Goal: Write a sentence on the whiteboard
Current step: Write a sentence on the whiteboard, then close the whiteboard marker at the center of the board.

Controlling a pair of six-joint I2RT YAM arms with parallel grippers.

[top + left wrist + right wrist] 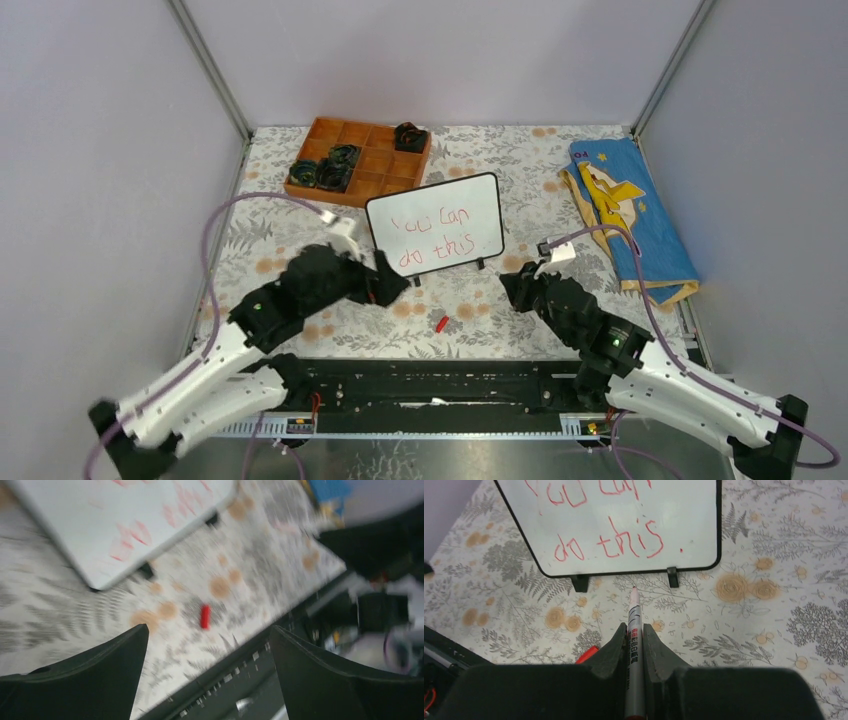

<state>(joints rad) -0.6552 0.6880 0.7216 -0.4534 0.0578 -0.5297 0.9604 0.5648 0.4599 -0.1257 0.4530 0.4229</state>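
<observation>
The whiteboard (435, 220) stands on small black feet mid-table, with the red sentence (432, 235) "you can do this" in two lines. It shows in the right wrist view (624, 515) with the words (606, 545), and blurred in the left wrist view (125, 525). My right gripper (634, 632) is shut on a grey marker (633, 630), its tip pointing at the board's lower edge, a little short of it. A red marker cap (441, 322) lies on the cloth; it also shows in the left wrist view (205, 616). My left gripper (207, 635) is open and empty, left of the board.
An orange compartment tray (385, 172) with dark bundles stands at the back left. A blue and yellow cloth (630, 215) lies at the right. The black rail of the arm bases (430, 385) runs along the near edge.
</observation>
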